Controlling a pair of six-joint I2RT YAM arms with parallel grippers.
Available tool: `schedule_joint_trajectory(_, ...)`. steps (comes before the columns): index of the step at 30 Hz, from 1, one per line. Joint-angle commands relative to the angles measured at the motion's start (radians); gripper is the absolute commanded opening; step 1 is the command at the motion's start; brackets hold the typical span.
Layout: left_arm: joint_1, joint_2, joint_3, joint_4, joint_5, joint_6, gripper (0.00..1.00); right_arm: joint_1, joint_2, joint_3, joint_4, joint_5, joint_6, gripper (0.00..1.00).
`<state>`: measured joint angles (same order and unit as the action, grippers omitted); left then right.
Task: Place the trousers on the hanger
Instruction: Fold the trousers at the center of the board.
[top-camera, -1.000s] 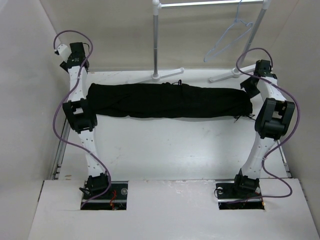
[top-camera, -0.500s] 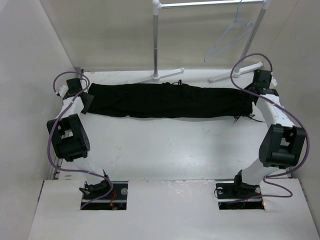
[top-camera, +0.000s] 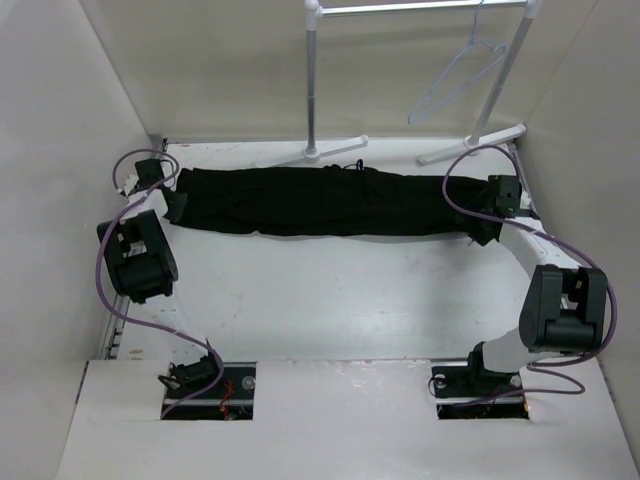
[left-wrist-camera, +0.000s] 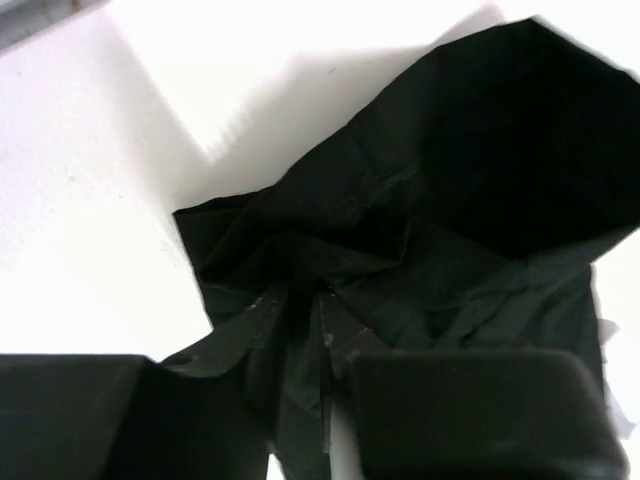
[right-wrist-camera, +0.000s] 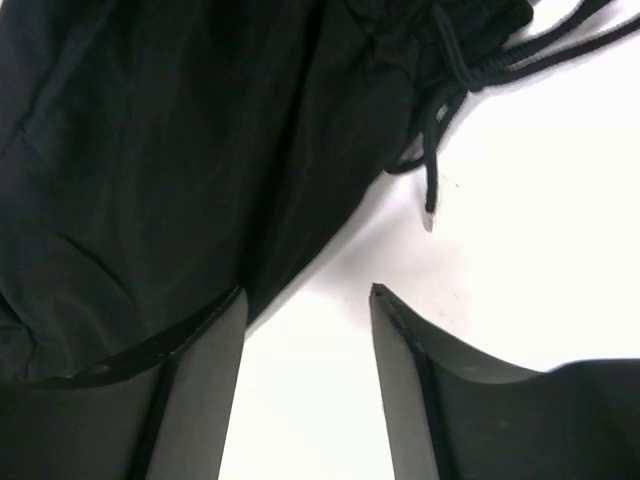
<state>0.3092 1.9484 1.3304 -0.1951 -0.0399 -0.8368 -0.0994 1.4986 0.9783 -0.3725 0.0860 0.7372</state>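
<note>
From above I see the trousers (top-camera: 335, 202) lying as one long, black, softly creased band across the far half of the white desk (top-camera: 340, 300), stretched from left to right. The cloth looks matte and thin, folded lengthwise with wrinkles running along it.

The left gripper (top-camera: 172, 205) sits low at the left end of the band. In its wrist view the blocky, dark fingers (left-wrist-camera: 480, 410) stand close together, and a bunched fold of the trousers (left-wrist-camera: 420, 200) runs down into the narrow gap between them. Sharp puckers converge there, so the jaws are nipped onto the cloth.

The right gripper (top-camera: 482, 228) is down at the right end. Its wrist view shows two tapered, smooth grey fingers (right-wrist-camera: 195, 380) set apart with bare desk between them. The jaws are wide and hold nothing. The left-hand finger lies against the cloth edge. A thin, twisted black drawstring (right-wrist-camera: 440, 130) trails off the waistband onto the desk just beyond.

The hanger (top-camera: 455, 85), a thin, pale wire triangle with a curved hook, hangs tilted from the rail (top-camera: 420, 8) at the far right, between the round white rack poles (top-camera: 313, 80) and well apart from the trousers. Purple cables (top-camera: 105, 270) loop beside both arms.
</note>
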Motion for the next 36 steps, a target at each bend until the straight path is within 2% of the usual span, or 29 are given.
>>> schedule_joint_trajectory(1, 0.003, -0.124, 0.049, -0.016, -0.002, -0.021, 0.11, 0.0, -0.018, -0.016, 0.075, 0.004, -0.007, 0.6)
schedule_joint_trajectory(6, -0.025, -0.256, 0.064, -0.127, -0.057, -0.008, 0.09, -0.013, 0.083, 0.042, 0.08, 0.011, 0.004, 0.66)
schedule_joint_trajectory(9, -0.026, -0.276, 0.087, -0.182, -0.081, 0.022, 0.09, -0.024, 0.112, 0.085, 0.078, 0.003, 0.005, 0.68)
schedule_joint_trajectory(13, -0.009, -0.217, 0.116, -0.211, -0.115, 0.034, 0.07, -0.03, 0.121, 0.096, 0.075, -0.002, 0.002, 0.72)
schedule_joint_trajectory(19, -0.018, -0.106, 0.335, -0.242, -0.092, 0.033, 0.06, -0.05, 0.12, 0.079, 0.067, 0.004, -0.013, 0.75)
schedule_joint_trajectory(23, -0.052, -0.081, 0.429, -0.338, -0.12, 0.036, 0.05, -0.058, 0.126, 0.083, 0.066, 0.001, -0.021, 0.77)
schedule_joint_trajectory(25, -0.063, -0.147, 0.377, -0.391, -0.188, 0.042, 0.05, -0.069, 0.121, 0.092, 0.066, 0.0, -0.022, 0.78)
schedule_joint_trajectory(29, -0.071, -0.238, 0.23, -0.392, -0.276, 0.068, 0.07, -0.09, 0.143, 0.125, 0.066, -0.008, -0.018, 0.81)
schedule_joint_trajectory(33, -0.034, -0.154, 0.205, -0.391, -0.296, 0.059, 0.07, -0.101, 0.17, 0.143, 0.064, -0.025, -0.009, 0.81)
schedule_joint_trajectory(36, -0.011, -0.057, 0.26, -0.385, -0.307, 0.065, 0.07, -0.118, 0.17, 0.149, 0.058, -0.028, -0.01, 0.8)
